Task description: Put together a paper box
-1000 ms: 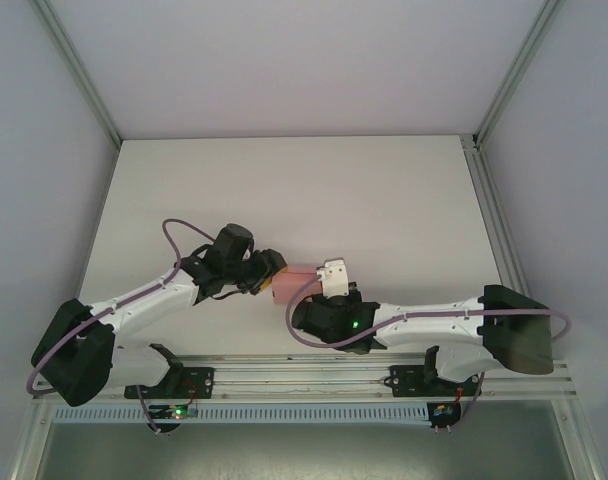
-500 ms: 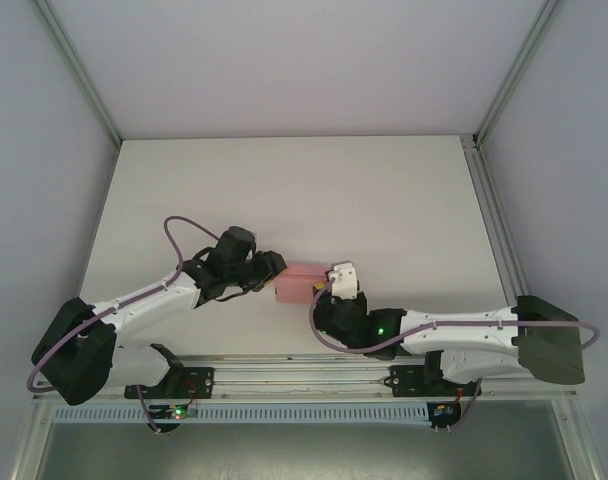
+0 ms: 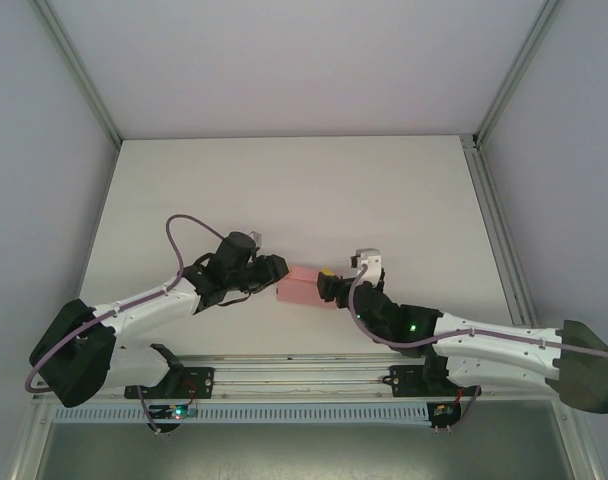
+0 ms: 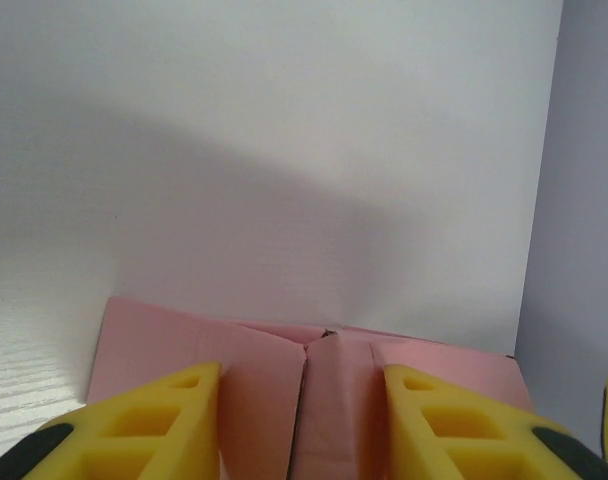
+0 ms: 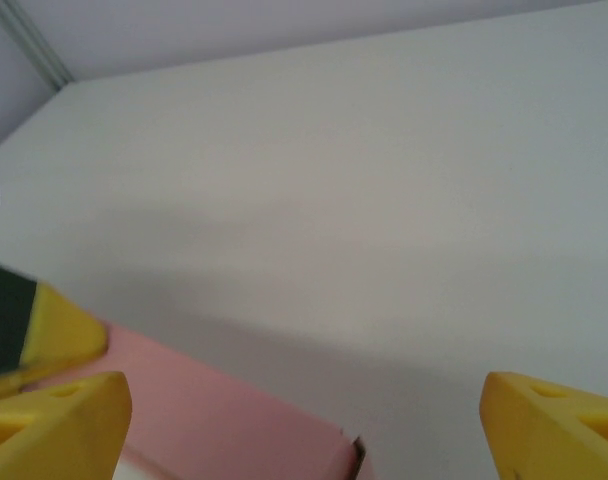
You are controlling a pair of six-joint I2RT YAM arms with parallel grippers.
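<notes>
White tabletop [image 3: 284, 190] inside a pale-walled enclosure, bare except for the work near its front middle. Lying there on its broad side, between the two arms: small pink rectangular paper box [image 3: 302, 287] of thin folded card, long axis running left to right.

Set against the left end of this paper box: left tool [image 3: 274, 270], yellow fingers [image 4: 184, 410] part-way apart, one on each side of the end flaps [image 4: 274, 390], as seen from the left wrist. Cannot tell whether pinching a flap or only pressing against the end. Probably placed so as a stop, to keep the light card from sliding under a push from the other side. End flaps meeting along a middle seam, not quite flush, so probably not fully tucked.

At the right end, just beside the box or touching it, cannot tell which: right tool [image 3: 330, 283], jaws spread wide with nothing held between them. Pink corner low and central in the right wrist view, showing in the gap. Wide stance likely for room to come around that end or to press a flap home.

Judged late in the assembly: body formed, ends needing closing. Risks: crushing the thin card by squeezing too hard, or pushing the box askew.
</notes>
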